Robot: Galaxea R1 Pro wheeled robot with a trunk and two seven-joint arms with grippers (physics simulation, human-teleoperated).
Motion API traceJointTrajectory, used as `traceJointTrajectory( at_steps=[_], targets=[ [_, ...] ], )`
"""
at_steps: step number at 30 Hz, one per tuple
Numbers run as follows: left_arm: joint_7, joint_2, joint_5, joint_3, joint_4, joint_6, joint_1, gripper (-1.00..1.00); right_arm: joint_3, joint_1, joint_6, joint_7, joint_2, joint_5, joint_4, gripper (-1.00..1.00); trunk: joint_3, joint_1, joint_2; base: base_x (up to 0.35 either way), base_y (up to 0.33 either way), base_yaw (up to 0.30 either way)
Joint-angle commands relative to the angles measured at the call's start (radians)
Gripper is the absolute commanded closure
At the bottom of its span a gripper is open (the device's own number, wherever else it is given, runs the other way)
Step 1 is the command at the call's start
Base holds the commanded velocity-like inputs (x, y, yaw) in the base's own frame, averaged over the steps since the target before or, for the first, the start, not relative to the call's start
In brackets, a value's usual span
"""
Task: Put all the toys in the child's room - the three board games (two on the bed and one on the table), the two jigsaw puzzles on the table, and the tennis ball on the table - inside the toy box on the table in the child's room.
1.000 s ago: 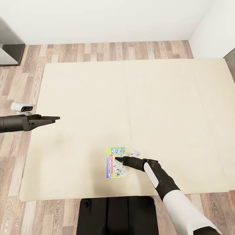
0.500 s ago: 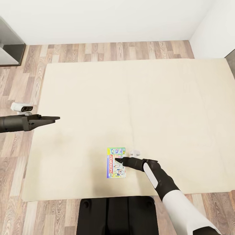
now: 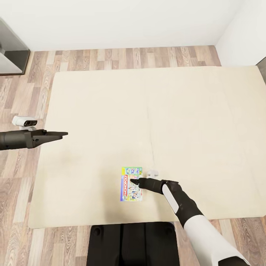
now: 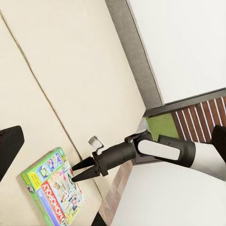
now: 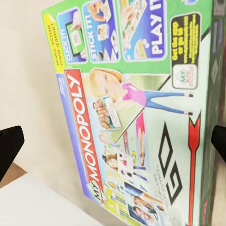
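Note:
One of the board games, a green-white Monopoly box [image 3: 130, 184], is held by my right gripper over the bed's beige mattress [image 3: 155, 118] near its front edge. My right gripper [image 3: 133, 181] reaches over the box's right half, its tips at the cover. Its fingers stand a little apart in the left wrist view, right gripper [image 4: 74, 173], with the box in their hold. The Monopoly cover [image 5: 136, 108] spans the space between the right fingertips [image 5: 9, 146]. My left gripper [image 3: 62, 133] is open and hangs over the mattress's left side, far from the box [image 4: 54, 190].
Wood-plank floor [image 3: 111, 57] surrounds the bed. White walls stand behind it and at the right. A dark grey cabinet [image 3: 11, 48] sits at the far left. My black base [image 3: 133, 244] is against the bed's front edge. The grey headboard [image 4: 136, 61] borders the mattress.
The bed has slid a little right in the picture, while box and right gripper kept their place. The box is about as far from the front edge as before. Left arm unchanged.

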Motion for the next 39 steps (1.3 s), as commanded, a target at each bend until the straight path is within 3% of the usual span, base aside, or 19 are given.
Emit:
traceJointTrajectory(
  at_steps=[1, 39],
  targets=[
    [-0.004, 0.001, 0.000, 0.000, 0.000, 0.011, 0.000, -1.00, 0.000, 0.000, 0.006, 0.000, 0.000, -0.004, -0.001, -1.00, -0.001, 0.001, -0.001, 0.000, 0.016, 0.000],
    [-0.004, 0.001, 0.000, 0.000, 0.001, 0.011, 0.000, -1.00, 0.000, 0.000, 0.006, 0.000, 0.000, -0.003, -0.001, -1.00, -0.001, 0.001, -0.001, 0.000, 0.034, 0.000]
  ],
)
